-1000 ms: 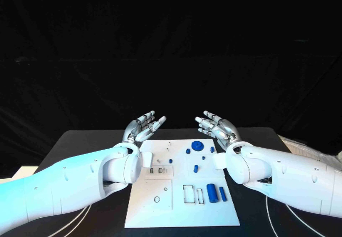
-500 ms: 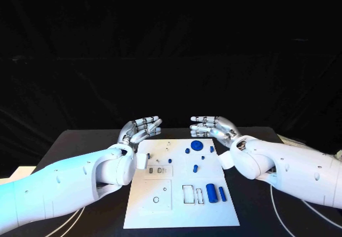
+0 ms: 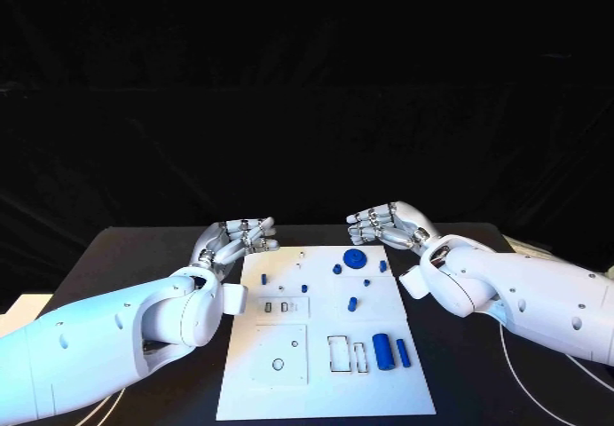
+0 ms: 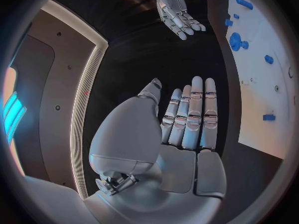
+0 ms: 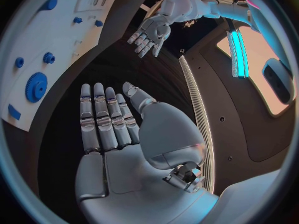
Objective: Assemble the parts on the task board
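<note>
The white task board (image 3: pixel 326 373) lay flat in the middle of the black table (image 3: pixel 128 257). Small blue parts sat on its far half: a round gear-like disc (image 3: pixel 355 258) near the far edge, and a few little pegs (image 3: pixel 352 303) nearer the centre. Two blue cylinders (image 3: pixel 381 344) lay side by side on the near right, just beside rectangular slots (image 3: pixel 339 352). The left hand (image 3: pixel 237 240) hovered off the board's far-left corner, holding nothing, fingers partly curled and side by side. The right hand (image 3: pixel 390 225) hovered off the far-right corner, likewise holding nothing, fingers partly curled together.
</note>
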Robot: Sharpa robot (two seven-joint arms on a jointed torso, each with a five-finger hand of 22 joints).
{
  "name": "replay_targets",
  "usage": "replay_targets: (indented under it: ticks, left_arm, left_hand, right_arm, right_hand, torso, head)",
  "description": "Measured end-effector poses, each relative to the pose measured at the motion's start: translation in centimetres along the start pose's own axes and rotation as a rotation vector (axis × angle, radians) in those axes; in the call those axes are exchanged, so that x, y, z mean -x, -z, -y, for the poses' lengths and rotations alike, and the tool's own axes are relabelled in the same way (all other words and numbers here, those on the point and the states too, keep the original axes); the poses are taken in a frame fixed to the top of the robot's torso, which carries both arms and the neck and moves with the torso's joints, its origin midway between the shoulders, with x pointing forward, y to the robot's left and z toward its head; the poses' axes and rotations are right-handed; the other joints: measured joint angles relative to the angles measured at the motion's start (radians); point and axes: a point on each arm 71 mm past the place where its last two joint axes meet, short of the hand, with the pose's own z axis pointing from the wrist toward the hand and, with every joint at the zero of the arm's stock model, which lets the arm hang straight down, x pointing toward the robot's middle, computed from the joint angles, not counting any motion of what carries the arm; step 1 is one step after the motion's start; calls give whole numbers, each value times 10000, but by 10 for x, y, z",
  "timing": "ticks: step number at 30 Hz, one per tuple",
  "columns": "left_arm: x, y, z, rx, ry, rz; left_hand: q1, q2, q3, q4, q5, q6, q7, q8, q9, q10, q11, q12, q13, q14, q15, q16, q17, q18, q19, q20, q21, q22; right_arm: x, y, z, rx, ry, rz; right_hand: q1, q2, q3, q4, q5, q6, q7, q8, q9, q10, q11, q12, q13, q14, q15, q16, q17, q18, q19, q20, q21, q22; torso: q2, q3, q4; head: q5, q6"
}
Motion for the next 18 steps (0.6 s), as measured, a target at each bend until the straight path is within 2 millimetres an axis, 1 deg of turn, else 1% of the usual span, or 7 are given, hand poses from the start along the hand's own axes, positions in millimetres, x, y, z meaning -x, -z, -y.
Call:
replay_targets:
  ticks: [7,9,10,11,12,15,18]
  left_arm:
    - [-5,10,10,-29,288,-462]
    - [-9,12,13,-32,399,-630]
    - [-11,14,14,-23,470,-749]
    - [-13,15,15,-12,520,-827]
    - [-15,17,16,6,574,-908]
    - [-21,21,18,72,752,-1166]
    - [-25,24,20,125,888,-1351]
  left_hand:
    - [41,35,-53,-53,0,244,-110,0,1,439,-159,0,75,443,-201,154,431,-4,369,-192,180,82]
    - [41,35,-53,-53,0,300,-96,0,1,463,-146,0,88,544,-224,178,532,-3,432,-213,182,105]
    - [42,35,-82,-82,0,316,-111,0,1,514,-163,0,89,579,-229,231,590,-3,481,-231,234,118]
    - [41,35,-81,-80,0,316,-112,0,1,537,-186,0,96,638,-247,256,661,-2,517,-267,272,135]
    - [42,35,-81,-80,0,333,-129,0,1,549,-198,-14,106,695,-266,307,731,-2,590,-266,298,153]
    - [42,35,-108,-108,0,352,-147,0,1,549,-198,-85,106,723,-265,311,818,-2,604,-282,298,159]
    - [42,35,-108,-108,0,351,-147,0,1,549,-198,-85,105,723,-265,311,840,-3,604,-282,298,170]
  right_arm:
    - [9,-5,-14,382,2180,-354]
    - [9,-6,-18,455,2877,-494]
    - [9,-6,-21,492,3380,-598]
    - [8,-7,-23,517,3753,-680]
    - [8,-7,-25,534,4158,-769]
    - [5,-9,-31,542,5535,-1048]
    - [4,-10,-34,485,6573,-1222]
  right_hand:
    - [137,-373,170,-23,-49,553,-200,0,16,797,-278,-3,30,1364,-464,425,248,-1,1297,-555,1009,439]
    - [208,-452,170,-23,-49,672,-282,0,26,991,-389,-3,30,1873,-628,630,386,0,1696,-738,1427,649]
    - [251,-700,170,-24,-113,947,-405,0,26,1370,-567,-55,39,2975,-957,1134,759,-3,2460,-1119,2399,1186]
    - [261,-847,170,-23,-167,1092,-487,0,26,1577,-685,-81,40,3544,-1153,1467,1003,0,2877,-1344,3011,1505]
    - [263,-848,170,-22,-204,1162,-559,-19,26,1691,-771,-81,40,3750,-1268,1715,1187,-1,3088,-1445,3383,1711]
    - [195,-980,251,93,-351,1412,-735,-38,41,1982,-912,-81,75,3916,-1420,2613,1826,-2,3301,-1600,4197,2206]
    - [127,-1111,398,240,-538,1463,-787,-54,40,2051,-974,-85,75,3908,-1452,3552,2479,-2,3290,-1638,4819,2616]
  torso:
    - [320,-25,56]
    - [402,-30,75]
    - [457,-36,87]
    - [497,-40,95]
    - [536,-43,105]
    - [648,-55,140]
    - [735,-61,172]
  head:
    - [-68,114]
    - [-93,139]
    - [-107,151]
    - [-121,160]
    - [-137,172]
    - [-196,204]
    - [-226,231]
